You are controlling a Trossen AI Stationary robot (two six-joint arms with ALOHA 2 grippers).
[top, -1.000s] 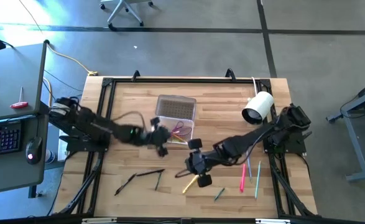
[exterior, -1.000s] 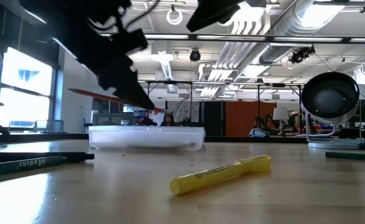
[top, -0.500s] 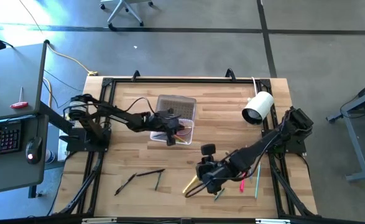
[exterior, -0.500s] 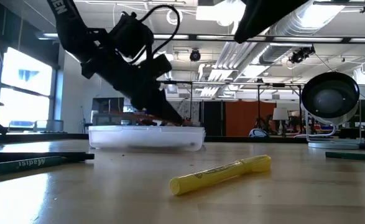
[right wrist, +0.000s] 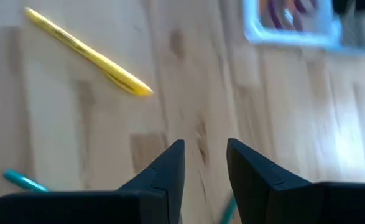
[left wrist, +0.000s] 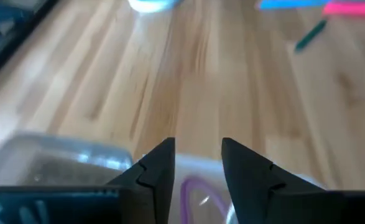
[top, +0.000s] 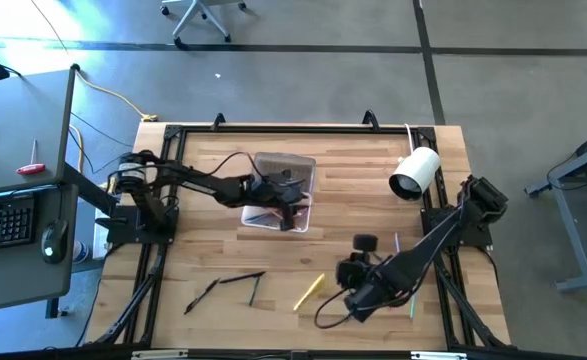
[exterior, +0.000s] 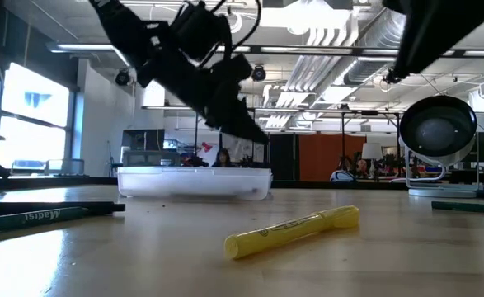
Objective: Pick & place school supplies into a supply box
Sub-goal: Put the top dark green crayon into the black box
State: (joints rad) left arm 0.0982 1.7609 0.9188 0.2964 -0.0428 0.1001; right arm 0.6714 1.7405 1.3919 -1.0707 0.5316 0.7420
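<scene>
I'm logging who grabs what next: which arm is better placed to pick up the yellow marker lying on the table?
The right. The right gripper hangs near the yellow marker, fingers apart and empty. The left gripper is farther off, over the supply box.

Supply box (top: pixel 276 196) sits mid-table toward the back edge, camera (top: pixel 414 172) off to its right. A highlighter (top: pixel 307 292) and pencils (top: pixel 225 284) lie near the front edge.

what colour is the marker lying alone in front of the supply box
Yellow. The marker shows best in the low view, lying on the bare wood.
</scene>
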